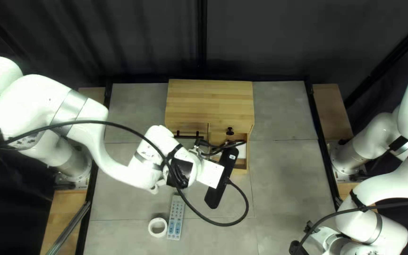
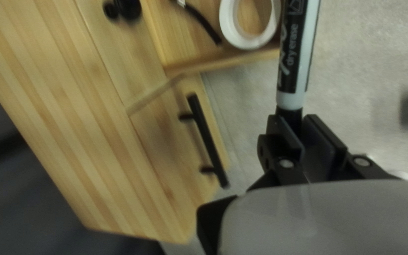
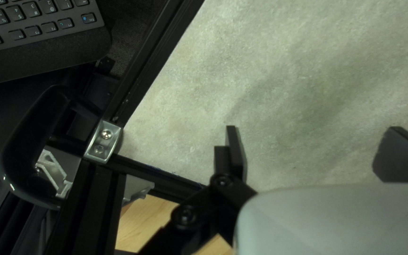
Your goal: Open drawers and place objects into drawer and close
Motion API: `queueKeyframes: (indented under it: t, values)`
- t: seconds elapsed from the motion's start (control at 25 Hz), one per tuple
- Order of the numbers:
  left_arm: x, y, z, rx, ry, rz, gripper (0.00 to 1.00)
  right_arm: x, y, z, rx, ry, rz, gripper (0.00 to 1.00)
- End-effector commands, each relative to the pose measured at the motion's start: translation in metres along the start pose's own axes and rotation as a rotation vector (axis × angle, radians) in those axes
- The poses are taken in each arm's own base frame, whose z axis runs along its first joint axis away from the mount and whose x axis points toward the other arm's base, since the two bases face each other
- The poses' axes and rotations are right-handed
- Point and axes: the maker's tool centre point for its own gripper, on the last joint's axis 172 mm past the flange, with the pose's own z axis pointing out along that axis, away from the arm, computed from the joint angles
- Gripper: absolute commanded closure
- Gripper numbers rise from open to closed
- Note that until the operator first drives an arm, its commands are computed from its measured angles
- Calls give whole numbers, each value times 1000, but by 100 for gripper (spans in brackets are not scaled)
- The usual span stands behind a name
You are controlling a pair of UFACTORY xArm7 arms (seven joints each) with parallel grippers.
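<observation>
Grey, faintly mottled tiles make up the table [image 1: 284, 189], dark rails along its sides. At its far side stands the cabinet [image 1: 209, 104], a squared box of striped, honey-coloured wood. Its drawer [image 2: 223, 62] is pulled out at the right of its front, thin-walled and open-topped. Off the table, past a rail, I see a black keyboard [image 3: 29, 23] with raised square keys.

My right gripper [image 1: 302, 237] hangs at the table's near right, jaws wide, rough grey surface between and ahead of them. My left gripper [image 1: 209, 174] is before the cabinet, jaws drawn narrow on the black end of a marker [image 2: 296, 61], a smooth, straight barrel in black and pale grey reaching out toward the drawer.

The cabinet's black bar handle [image 2: 206, 139] runs beside my left jaws, apart from them; bare tile opens on their other side. Nearer the table's near edge lies a long, buttoned remote [image 1: 175, 217], a white ring [image 1: 151, 227] just beside it. Inside the drawer lies a glossy white roll [image 2: 231, 28]. Smallest is the rounded black knob [image 2: 128, 8].
</observation>
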Motion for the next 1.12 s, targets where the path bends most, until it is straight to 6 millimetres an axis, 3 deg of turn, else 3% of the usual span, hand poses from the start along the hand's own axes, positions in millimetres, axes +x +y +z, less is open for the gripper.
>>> queueKeyframes:
  t: [0.04, 0.36, 0.68, 0.8, 0.84, 0.88, 0.92, 1.12]
  values:
    - [6, -9, -2, -6, 57, 158, 100, 0, 0, 0, 0, 0, 0, 0]
    - [23, -15, 10, -14, 200, 441, 100, 0, 0, 0, 0, 0, 0, 0]
    - [26, -37, 26, -23, 220, 482, 100, 0, 0, 0, 0, 0, 0, 0]
    - [28, -30, 24, -37, 212, 465, 100, 0, 0, 0, 0, 0, 0, 0]
    - [31, -20, 23, -53, 207, 452, 97, 0, 0, 0, 0, 0, 0, 0]
    - [31, -18, 23, -57, 206, 450, 8, 0, 0, 0, 0, 0, 0, 0]
    - [34, -4, 24, -80, 198, 430, 1, 0, 0, 0, 0, 0, 0, 0]
    - [38, 27, 20, -155, 186, 344, 0, 0, 0, 0, 0, 0, 0, 0]
